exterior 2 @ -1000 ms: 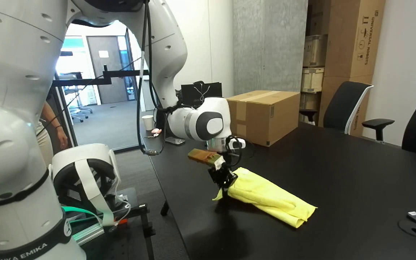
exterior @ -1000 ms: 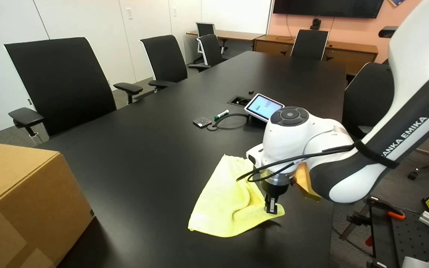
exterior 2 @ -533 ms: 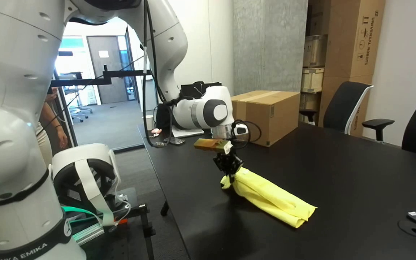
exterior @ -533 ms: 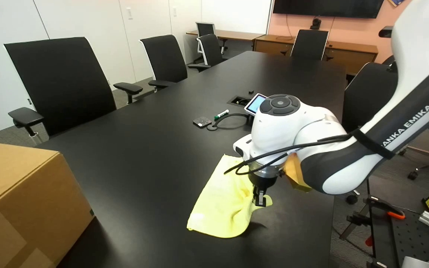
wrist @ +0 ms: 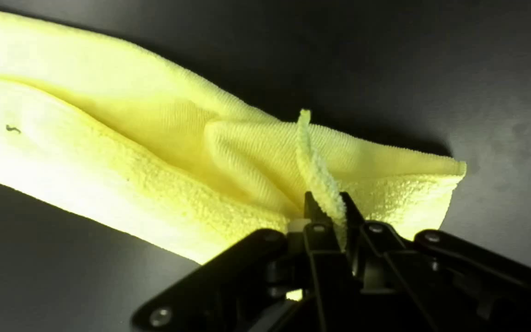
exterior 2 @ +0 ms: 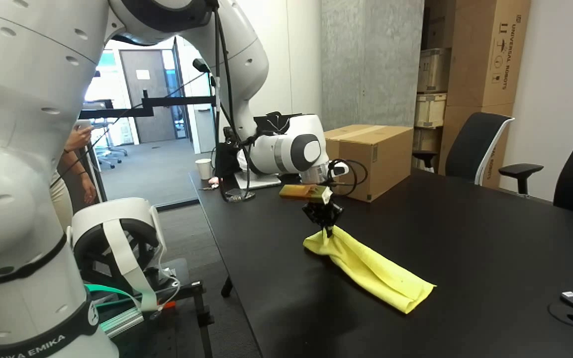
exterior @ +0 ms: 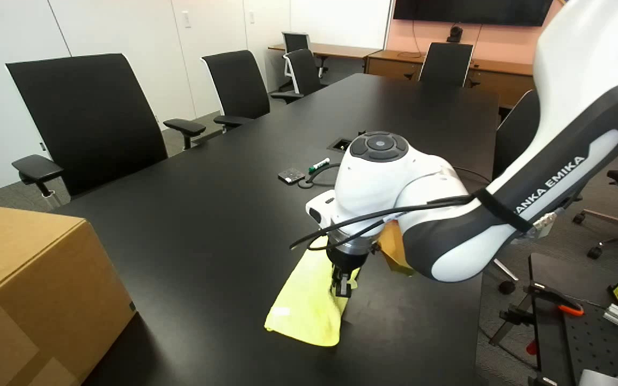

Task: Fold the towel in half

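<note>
Ylw towel on tbl, part btwn fingers.

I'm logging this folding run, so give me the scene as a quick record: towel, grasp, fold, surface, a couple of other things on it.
Item: yellow towel, creased, partly doubled over
Grasp: hand shut on a raised part of the towel
Fold: looks unfinished, with that part in the hand
Surface: dark table
Also on it: cardboard box, green-and-white marker
</note>
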### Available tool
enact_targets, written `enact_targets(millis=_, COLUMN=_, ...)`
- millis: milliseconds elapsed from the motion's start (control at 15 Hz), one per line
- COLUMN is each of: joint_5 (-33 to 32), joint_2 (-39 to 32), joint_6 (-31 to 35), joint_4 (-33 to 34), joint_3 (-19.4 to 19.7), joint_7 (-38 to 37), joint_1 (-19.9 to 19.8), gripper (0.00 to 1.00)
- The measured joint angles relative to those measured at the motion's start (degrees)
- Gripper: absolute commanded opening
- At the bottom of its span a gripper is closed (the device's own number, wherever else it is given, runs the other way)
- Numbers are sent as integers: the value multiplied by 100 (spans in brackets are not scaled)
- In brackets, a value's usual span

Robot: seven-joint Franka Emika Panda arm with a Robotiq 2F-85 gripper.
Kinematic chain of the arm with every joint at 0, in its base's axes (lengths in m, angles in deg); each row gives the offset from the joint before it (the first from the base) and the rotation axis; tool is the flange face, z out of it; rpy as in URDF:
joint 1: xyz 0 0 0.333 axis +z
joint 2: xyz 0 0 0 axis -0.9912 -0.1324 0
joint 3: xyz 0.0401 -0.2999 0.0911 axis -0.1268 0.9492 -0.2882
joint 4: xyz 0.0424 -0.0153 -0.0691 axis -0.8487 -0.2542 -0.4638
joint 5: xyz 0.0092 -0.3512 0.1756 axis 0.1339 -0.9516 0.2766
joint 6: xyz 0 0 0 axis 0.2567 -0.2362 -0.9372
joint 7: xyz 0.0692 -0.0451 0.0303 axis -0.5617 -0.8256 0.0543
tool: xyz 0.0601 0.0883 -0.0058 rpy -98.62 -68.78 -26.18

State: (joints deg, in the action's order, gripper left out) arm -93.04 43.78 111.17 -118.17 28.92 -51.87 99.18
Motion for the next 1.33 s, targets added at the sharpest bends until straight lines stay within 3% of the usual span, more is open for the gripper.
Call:
enact_targets(millis=600, joint_5=169, joint_2=-868, joint_6=697, joint_4=676, joint_3=-136, joint_7=-12, joint_1=18, gripper=10)
enact_targets(millis=667, joint_5=231, joint_2=-906, joint_6=753, joint_4=718, joint_3=-164, joint_7=-12, joint_1=19, gripper=19)
enact_targets(millis=800, joint_5=334, joint_2=-967, joint_6=856, joint_4=792, joint_3=-202, joint_7=-27, joint_1=36, gripper=19)
enact_targets(millis=867, joint_5=392, joint_2=-988, joint_6=908, joint_4=821, joint_3=-209, joint_7=-37, joint_1=52, gripper=37)
enact_targets(millis=933, joint_5=448, joint_2=-1008, joint_6=953, joint_4=850, joint_3=-214, joint_7=-52, joint_1=68, gripper=46)
enact_targets(millis=1333, joint_5=644, joint_2=-1033, joint_6=1258, joint_4=1056, joint_3=-219, joint_7=-178, joint_1=142, gripper=88)
